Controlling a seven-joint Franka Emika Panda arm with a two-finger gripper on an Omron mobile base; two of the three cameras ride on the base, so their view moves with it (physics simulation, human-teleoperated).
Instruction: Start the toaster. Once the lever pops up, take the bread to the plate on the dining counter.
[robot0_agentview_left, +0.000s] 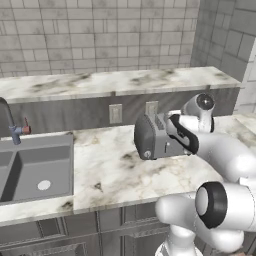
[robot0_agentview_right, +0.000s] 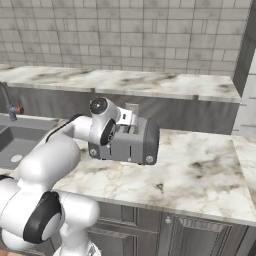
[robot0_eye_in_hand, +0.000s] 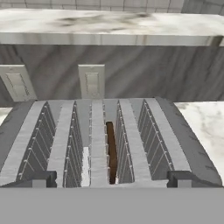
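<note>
Toaster: boxy grey brushed-metal toaster (robot0_agentview_left: 152, 137) with rounded corners and wire-guarded slots on top, standing on the veined white marble table (robot0_agentview_left: 110, 170) near its back edge, towards the right end, well apart from the grey sink (robot0_agentview_left: 35, 167) at the left end.
Bread: small dark brown slice of bread (robot0_eye_in_hand: 111, 153), standing on edge deep in the slot just right of the toaster's middle; only its thin top edge shows.
Jaws: gripper (robot0_eye_in_hand: 112, 179) with its two dark tips spread wide, gripping nothing; they stand one to each side over the near end of the toaster's top.
Key relation: bread lies straight ahead of and below the jaws, between the tips; its long axis runs along the slot, away from the hand, and the jaw gap lies across it.
Step in hand: judged to be the start of the task, with the lever not yet pressed; the lever itself cannot be made out, so whether the jaws are lined up for it is unclear.
Backdrop: grey wall panel carrying two pale outlet plates (robot0_eye_in_hand: 91, 81) behind the toaster, beneath a raised marble ledge (robot0_agentview_left: 120, 82).
Markings: none legible on toaster, plates or arm; a small round knob (robot0_agentview_left: 147, 153) on the toaster's end face bears no readable print.
</note>
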